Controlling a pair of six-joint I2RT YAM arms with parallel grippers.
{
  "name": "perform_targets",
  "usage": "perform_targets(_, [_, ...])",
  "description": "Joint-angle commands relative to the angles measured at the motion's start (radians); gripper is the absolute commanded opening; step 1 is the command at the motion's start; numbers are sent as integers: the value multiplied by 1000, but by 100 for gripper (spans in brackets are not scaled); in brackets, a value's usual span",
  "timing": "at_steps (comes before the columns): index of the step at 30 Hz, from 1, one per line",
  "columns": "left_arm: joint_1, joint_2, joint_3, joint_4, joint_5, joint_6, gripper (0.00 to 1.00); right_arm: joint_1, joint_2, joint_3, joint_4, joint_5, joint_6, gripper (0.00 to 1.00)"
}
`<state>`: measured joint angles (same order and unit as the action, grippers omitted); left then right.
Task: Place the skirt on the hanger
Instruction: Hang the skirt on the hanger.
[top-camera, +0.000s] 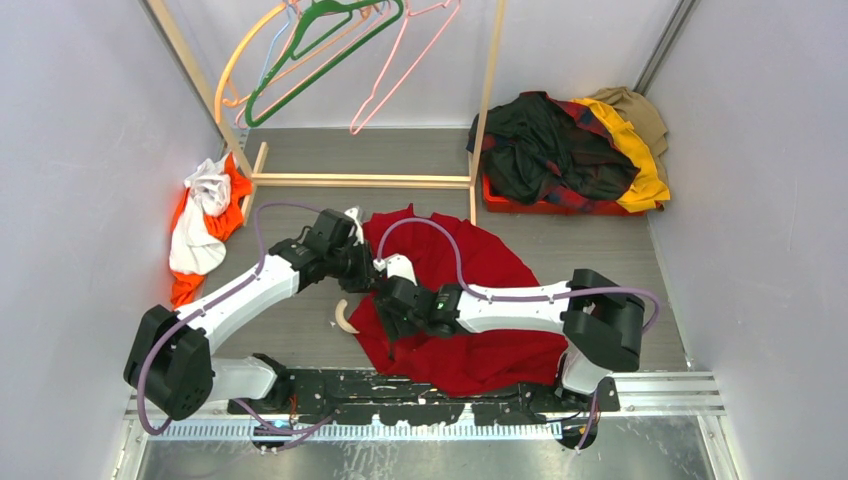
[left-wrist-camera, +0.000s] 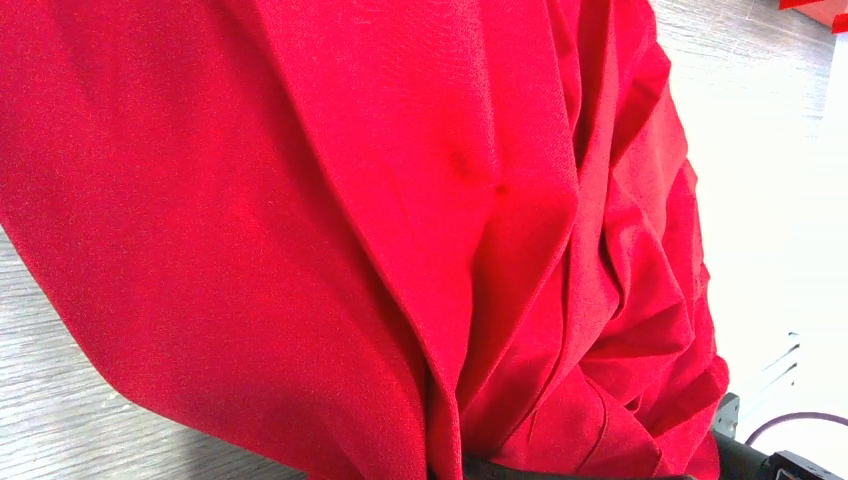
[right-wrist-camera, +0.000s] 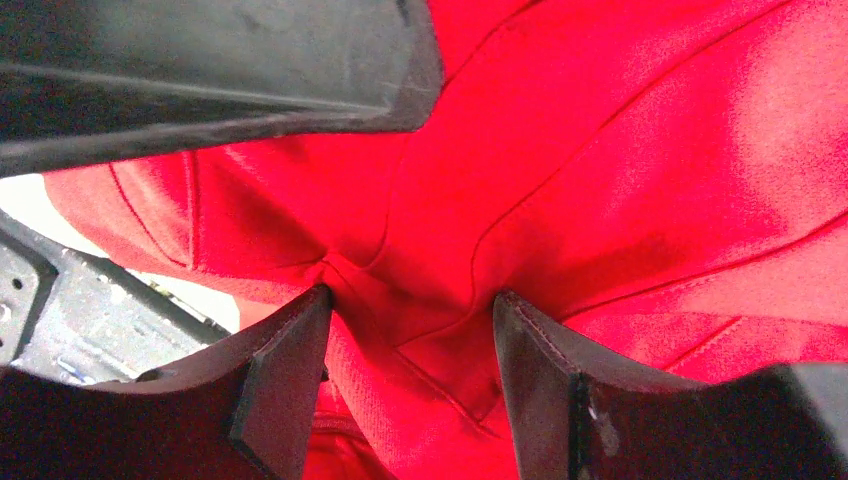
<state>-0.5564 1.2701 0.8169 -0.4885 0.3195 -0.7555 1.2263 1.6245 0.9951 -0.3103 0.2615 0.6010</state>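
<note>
Red cloth dominates the top view. The bright-red pleated fabric skirt (top-camera: 500, 262) lies spread on the grey wood-grain desk (top-camera: 600, 250) between the two arms. The thin cream clothes hanger (top-camera: 345, 318) shows only its curved hook, poking out at the skirt's left edge. The rest of it is hidden, probably under the cloth. The left tool (top-camera: 362, 262) and the right tool (top-camera: 392, 305) meet close together over the skirt's left part, the right one nearer the hook.

Left wrist view: the skirt (left-wrist-camera: 350, 200) fills the frame, its folds converging on the bottom edge, where the tool sits. The fingers themselves are out of sight. Read this tool as clamped tight on a pinch of the cloth.

Right wrist view: the right tool (right-wrist-camera: 410, 298) stands with its jaws apart. A ridge of the skirt rises between the fingertips (right-wrist-camera: 290, 370) but is not pinched.

Judged from these views, you are at the gathering step, and the skirt is not yet on the hanger. The next move calls for you to close the right tool on that ridge. You then draw the cloth over the hanger after the left tool lets go of it.
</note>
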Motion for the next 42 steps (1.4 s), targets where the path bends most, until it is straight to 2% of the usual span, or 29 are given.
perform_targets(1, [-4, -40, 28, 19, 17, -16, 0, -13, 39, -41, 62, 24, 47, 65])
perform_targets(7, [-3, -43, 25, 13, 14, -13, 0, -28, 110, -67, 145, -64, 61, 59])
perform_targets(8, [-2, -43, 25, 12, 14, -13, 0, -30, 121, -70, 154, -77, 65, 54])
perform_targets(12, [5, -42, 26, 6, 9, -8, 0, -43, 149, -93, 201, -139, 81, 26])
perform_targets(16, [14, -37, 41, -21, -17, 8, 0, -69, 104, -132, 249, -207, 81, 4])
perform_targets(17, [18, -35, 48, -30, -22, 13, 0, -84, 81, -149, 277, -242, 80, 2])
perform_targets(19, [25, -35, 72, -60, -39, 27, 2, -118, 22, -187, 327, -321, 82, 1])
perform_targets(23, [39, -50, 146, -138, -87, 61, 17, -205, -118, -228, 369, -506, 86, 1])
perform_targets(30, [88, -108, 305, -253, -152, 97, 30, -363, -258, -249, 390, -750, 137, 1])
perform_targets(36, [113, -134, 414, -317, -193, 112, 31, -428, -308, -274, 498, -895, 226, 1])
perform_targets(42, [136, -154, 432, -332, -214, 122, 31, -489, -399, -256, 592, -1051, 345, 1])
